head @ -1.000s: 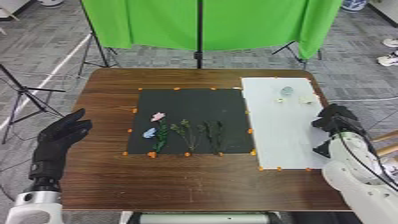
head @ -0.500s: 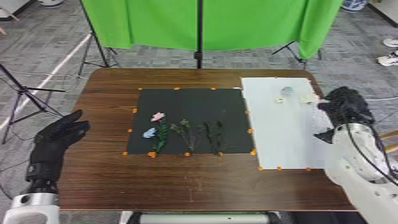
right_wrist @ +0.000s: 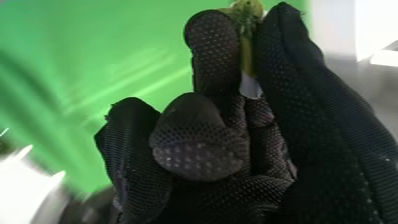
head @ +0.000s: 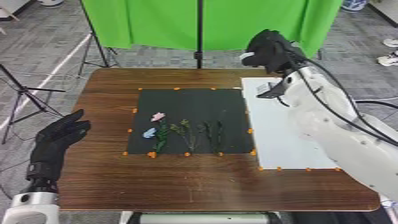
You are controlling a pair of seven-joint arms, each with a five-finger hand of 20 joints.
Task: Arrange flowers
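Use the black mat point(head: 191, 100) as your reference for all locations.

Right hand point(head: 275, 52): positioned past the mat's far right corner. It is closed in a pinch. In the right wrist view you see a yellow-green stem point(right_wrist: 246, 55) gripped between the thumb and a finger, lying along them, with its pale end directed toward the palm. You cannot tell from this view what kind of flower it is. A small white patch point(head: 246, 59) shows at the hand's edge, also past the mat's far edge; you cannot identify it.

Left hand point(head: 62, 132): located to the left of the mat and apart from it. It is open, fingers relaxed and nearly straight, holding nothing.

Flowers: note the following on the mat. The pink flower point(head: 158, 116) and the blue flower point(head: 149, 133) lie in its left part, the blue one nearer you. Beside them, a leafy green stem point(head: 161, 138) points to the near edge. A branching sprig point(head: 187, 131) lies near the mat's middle. Dark green sprigs point(head: 219, 132) lie in its right part.

Surroundings: the white sheet point(head: 284, 140) adjoins the mat's right side. The brown table point(head: 178, 185) extends around the mat. The green curtain point(head: 151, 25) hangs well beyond its far edge.
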